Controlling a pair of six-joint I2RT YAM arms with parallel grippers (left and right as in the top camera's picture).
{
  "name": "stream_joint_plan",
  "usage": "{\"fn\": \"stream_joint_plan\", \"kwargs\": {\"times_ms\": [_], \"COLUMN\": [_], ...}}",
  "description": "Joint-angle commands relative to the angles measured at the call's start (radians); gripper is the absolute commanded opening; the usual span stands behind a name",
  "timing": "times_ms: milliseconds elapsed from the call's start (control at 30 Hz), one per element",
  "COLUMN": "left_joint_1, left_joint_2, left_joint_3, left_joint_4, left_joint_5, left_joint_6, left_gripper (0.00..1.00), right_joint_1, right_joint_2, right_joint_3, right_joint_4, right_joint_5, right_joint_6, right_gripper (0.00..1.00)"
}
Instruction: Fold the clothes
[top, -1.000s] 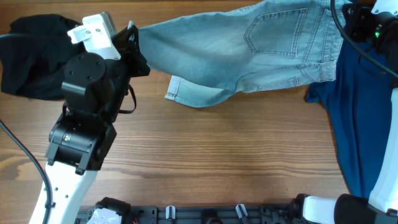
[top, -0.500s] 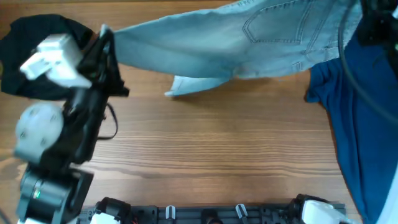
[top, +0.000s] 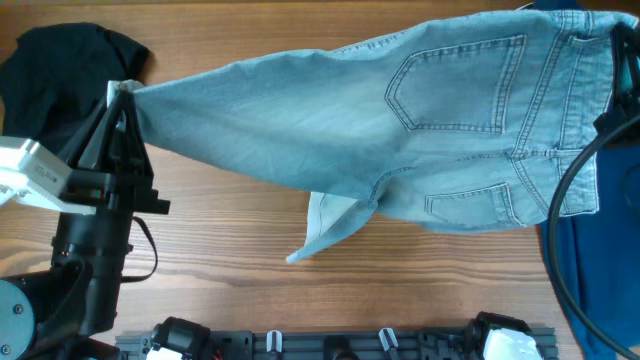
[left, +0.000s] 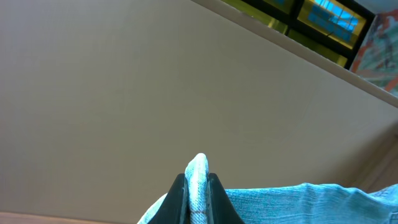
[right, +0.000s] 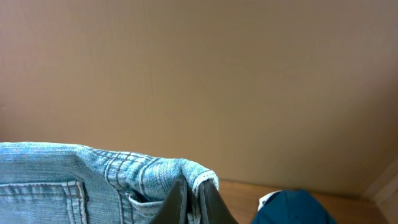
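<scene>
- Wooden table (top: 250, 300): bare boards show across the near middle.
- Pale-blue denim shorts (top: 300, 120): stretched out left to right across the far half of the table, slung between the two grippers. The back faces up, with both stitched pockets showing and the waistband at the right end. One loose leg hem (top: 325, 232) hangs toward the near side; whether it touches the wood cannot be told.
- Dark-blue garment (top: 600, 290): lies at the right edge of the table, its far part covered by the waistband end of the shorts.
- Black garment (top: 50, 65): bunched in the far-left corner, just beyond the left arm, apart from the shorts.
- Left gripper (left: 198, 194): jaws pressed together, pinching a pale hem edge of the shorts, which stands up between the fingers. Seen from overhead, this is the left tip of the shorts.
- Right gripper (right: 194, 198): jaws pressed together on the folded waistband edge, with a stitched pocket just to the left of the pinch.
</scene>
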Motion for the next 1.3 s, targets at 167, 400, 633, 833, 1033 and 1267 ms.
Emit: {"fn": "stream_joint_plan", "kwargs": {"times_ms": [167, 400, 633, 833, 1033, 1267], "left_joint_1": [0.001, 0.0, -0.122, -0.282, -0.415, -0.47], "left_joint_2": [0.138, 0.445, 0.334, 0.169, 0.063, 0.045], "left_joint_3": [0.02, 0.02, 0.02, 0.02, 0.02, 0.02], "left_joint_4": [-0.085, 0.021, 0.137, 0.134, 0.134, 0.17], "left_joint_5": [-0.245, -0.374, -0.375, -0.379, -0.404, -0.404], "left_joint_6": [0.025, 0.02, 0.056, 0.148, 0.157, 0.214], "left_gripper": [0.04, 0.04, 0.04, 0.04, 0.04, 0.04], "right_joint_1": [-0.002, -0.001, -0.001, -0.001, -0.002, -0.002], "right_joint_2": [0.147, 0.323, 0.19, 0.012, -0.107, -0.161], "right_joint_3": [0.018, 0.018, 0.019, 0.019, 0.019, 0.019], "right_joint_4": [-0.082, -0.097, -0.073, -0.01, -0.01, 0.027], "right_joint_5": [0.002, -0.015, 0.04, 0.051, 0.047, 0.04], "right_joint_6": [0.107, 0.124, 0.069, 0.013, -0.001, -0.048], "right_gripper": [0.04, 0.04, 0.04, 0.04, 0.05, 0.04]}}
